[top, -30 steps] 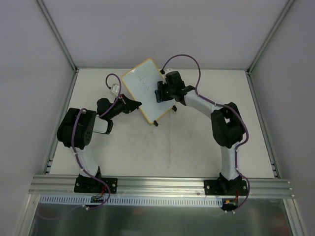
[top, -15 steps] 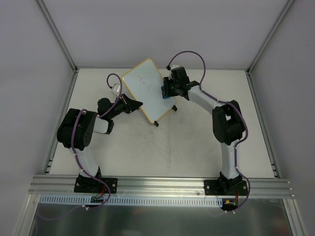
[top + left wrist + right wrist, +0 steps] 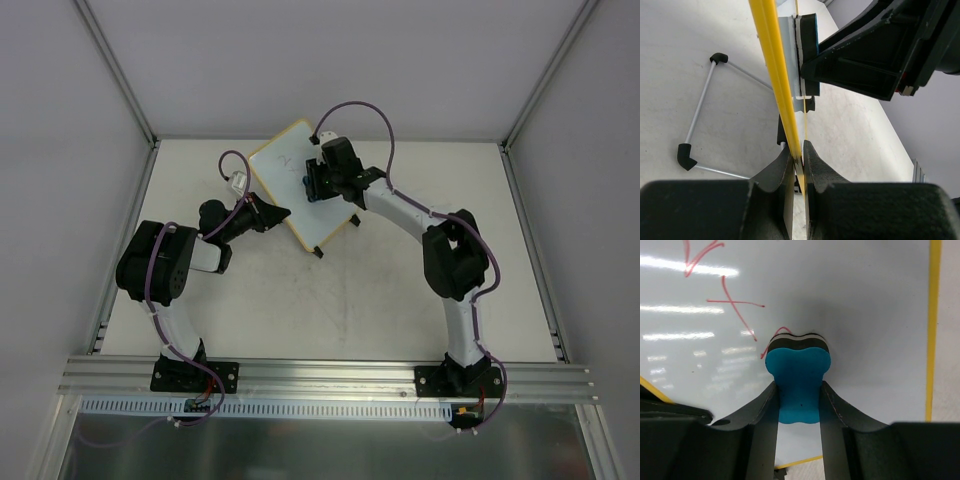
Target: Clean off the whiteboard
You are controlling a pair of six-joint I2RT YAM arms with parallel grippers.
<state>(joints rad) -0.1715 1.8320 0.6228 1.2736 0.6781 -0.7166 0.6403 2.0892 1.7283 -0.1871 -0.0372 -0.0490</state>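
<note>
Sweeping up and to the left since the earlier frames, our right gripper carried the blue eraser from the board's right-hand edge toward its upper middle in the overhead view. The whiteboard lay diagonally at upper centre of the table, close to the back wall. Our left gripper was pressed together on the board's yellow rim at its lower left side, steadying it (almost no gap showed around the thin edge). The right jaws pinched the eraser by its sides, its dark felt face against the glossy surface.

In the right wrist view, red marker strokes remained at the upper left of the frame, one of them running down to meet the eraser's tip. The surface to the right looked clean.

We judged the wiping step to be under way but unfinished. The next move, as we read it, called for pushing the eraser on across the remaining red lines with steady contact. The left grip would have to hold the board against sliding or tipping under that pressure.
</note>
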